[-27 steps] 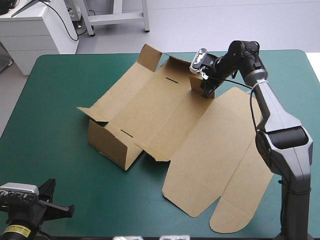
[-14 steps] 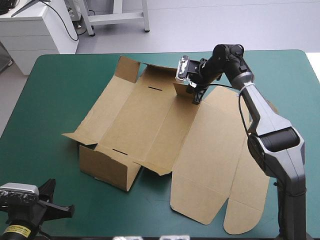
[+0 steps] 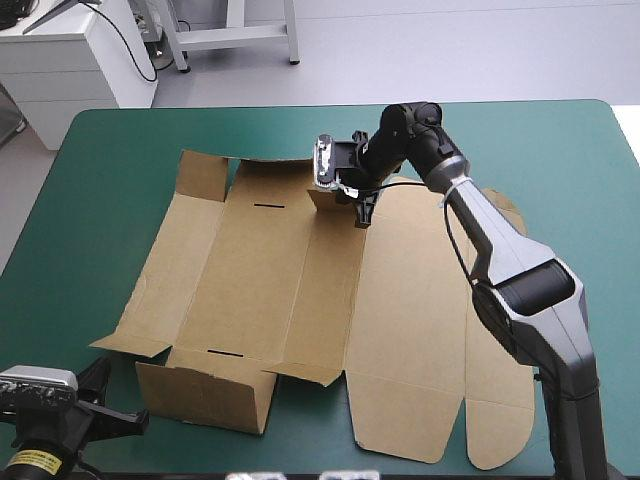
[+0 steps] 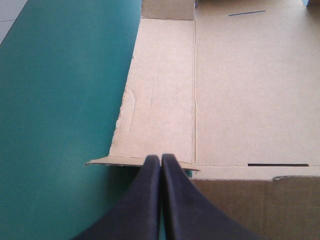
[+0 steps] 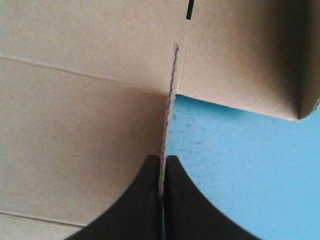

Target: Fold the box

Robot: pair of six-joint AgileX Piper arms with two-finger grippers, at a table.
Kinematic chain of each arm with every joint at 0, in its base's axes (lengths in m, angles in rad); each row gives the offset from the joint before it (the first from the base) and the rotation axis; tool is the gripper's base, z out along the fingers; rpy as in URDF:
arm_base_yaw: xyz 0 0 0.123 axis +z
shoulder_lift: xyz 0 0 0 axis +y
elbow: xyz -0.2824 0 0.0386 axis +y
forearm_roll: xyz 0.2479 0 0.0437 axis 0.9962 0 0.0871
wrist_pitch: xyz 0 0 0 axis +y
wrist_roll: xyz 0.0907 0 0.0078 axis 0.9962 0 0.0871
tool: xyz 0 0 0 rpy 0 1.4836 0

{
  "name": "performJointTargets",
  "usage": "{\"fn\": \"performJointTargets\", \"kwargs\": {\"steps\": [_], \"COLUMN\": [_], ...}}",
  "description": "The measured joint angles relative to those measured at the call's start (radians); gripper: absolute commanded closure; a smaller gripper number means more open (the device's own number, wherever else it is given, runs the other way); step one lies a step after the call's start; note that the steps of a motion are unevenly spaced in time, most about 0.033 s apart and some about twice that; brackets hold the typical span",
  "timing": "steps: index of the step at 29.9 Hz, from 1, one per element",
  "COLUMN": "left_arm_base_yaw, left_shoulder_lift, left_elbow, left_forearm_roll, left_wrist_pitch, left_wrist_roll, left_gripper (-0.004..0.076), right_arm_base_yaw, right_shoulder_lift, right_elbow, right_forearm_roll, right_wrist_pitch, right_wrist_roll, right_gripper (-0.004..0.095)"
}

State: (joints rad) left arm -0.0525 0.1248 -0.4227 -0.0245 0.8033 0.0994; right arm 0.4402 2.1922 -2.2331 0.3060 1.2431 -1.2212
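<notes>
Count: 1 box (image 3: 300, 290), brown, a single cut sheet. Lies mostly flat mid-table on teal-green cover (image 3: 100, 180), running from far left toward near right.

Raised parts:
- 1 wall (image 3: 205, 395) standing at near-left end
- 2 small flaps up along far edge: corner flap (image 3: 203, 175) at far left, centre flap (image 3: 325, 198) by the R arm's tool

2 slots show in high view: far slot (image 3: 268, 206) and near slot (image 3: 222, 352). 1 rounded lid tab (image 3: 498, 440) lies flat at near right.

Grippers: 2.
- R gripper (image 3: 362, 208) is at box's far edge, arm stretched over the sheet. Wrist view shows its fingers (image 5: 147, 200) all but closed, w/ a board edge pinched btwn them.
- L gripper (image 3: 118, 418) is at table's near-left corner, off the box. Wrist view shows its fingers (image 4: 145, 200) pressed together to one point, nothing btwn. Tips are aimed at edge of the flat near-left side panel, just beside the raised wall. Touching or not: can't tell
</notes>
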Motion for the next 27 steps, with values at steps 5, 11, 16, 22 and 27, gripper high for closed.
{"fn": "performJointTargets", "kwargs": {"steps": [5, 11, 16, 22, 27], "left_arm_base_yaw": [0.0, 0.0, 0.0, 0.0, 0.0], "left_shoulder_lift": [0.0, 0.0, 0.0, 0.0, 0.0], "left_elbow": [0.0, 0.0, 0.0, 0.0, 0.0], "left_forearm_roll": [0.0, 0.0, 0.0, 0.0, 0.0], "left_wrist_pitch": [0.0, 0.0, 0.0, 0.0, 0.0], "left_wrist_roll": [0.0, 0.0, 0.0, 0.0, 0.0], "left_gripper": [0.0731, 0.0731, 0.0731, 0.0731, 0.0731], "right_arm_base_yaw": [0.023, 0.029, 0.031, 0.032, 0.032], "right_shoulder_lift": [0.0, 0.0, 0.0, 0.0, 0.0], "right_elbow": [0.0, 0.0, 0.0, 0.0, 0.0], "right_forearm_roll": [-0.067, -0.067, -0.01, 0.021, 0.02], "right_wrist_pitch": [0.0, 0.0, 0.0, 0.0, 0.0], "right_wrist_roll": [0.0, 0.0, -0.004, 0.001, 0.038], "right_gripper": [0.093, 0.0929, 0.0929, 0.0929, 0.0929]}}
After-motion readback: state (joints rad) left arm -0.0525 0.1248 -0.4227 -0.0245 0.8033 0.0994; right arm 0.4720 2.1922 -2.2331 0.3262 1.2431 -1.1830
